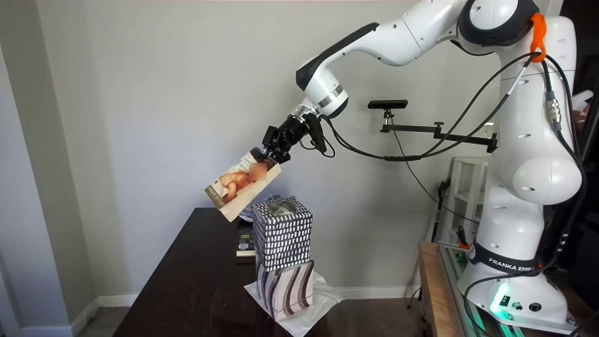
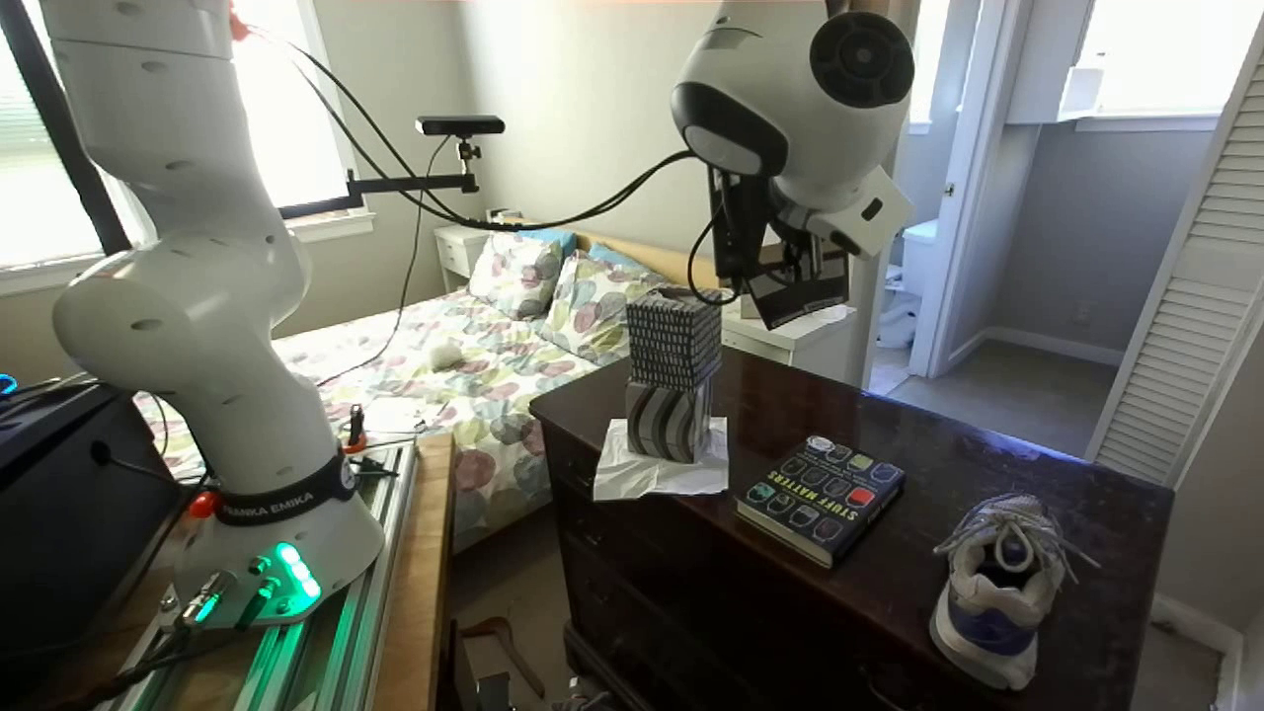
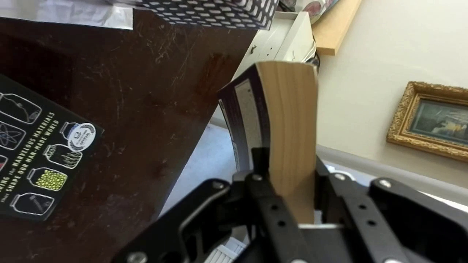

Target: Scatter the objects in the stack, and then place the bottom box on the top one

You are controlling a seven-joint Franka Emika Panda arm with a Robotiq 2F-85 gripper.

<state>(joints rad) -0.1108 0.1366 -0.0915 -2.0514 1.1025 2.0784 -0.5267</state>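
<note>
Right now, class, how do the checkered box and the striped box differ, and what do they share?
The checkered box has white dashes on black; the striped box has wavy brown and pale bands. The checkered box sits on the striped box, which rests on a white sheet. The checkered box's top shows an opening; the striped box's is mostly covered. Both are patterned boxes.

- Arm (image 1: 400, 44): white, smooth rounded links (image 1: 538, 105), dark panels (image 1: 310, 73), small oval recesses (image 1: 524, 135)
- White base (image 1: 545, 292); black band (image 1: 503, 263) round it, "FRANKA EMIKA" in white
- Green lights (image 2: 299, 573) glowing on base, small round connectors (image 1: 535, 307) beside
- Black cables (image 1: 398, 158), looped, orange tie (image 1: 538, 37)
- Silver ring (image 1: 330, 95) on a white link
- Gripper (image 3: 291, 166): black, slim bar fingers (image 3: 374, 233), small round holes (image 3: 362, 206), silvery screw heads (image 3: 384, 183)
</note>
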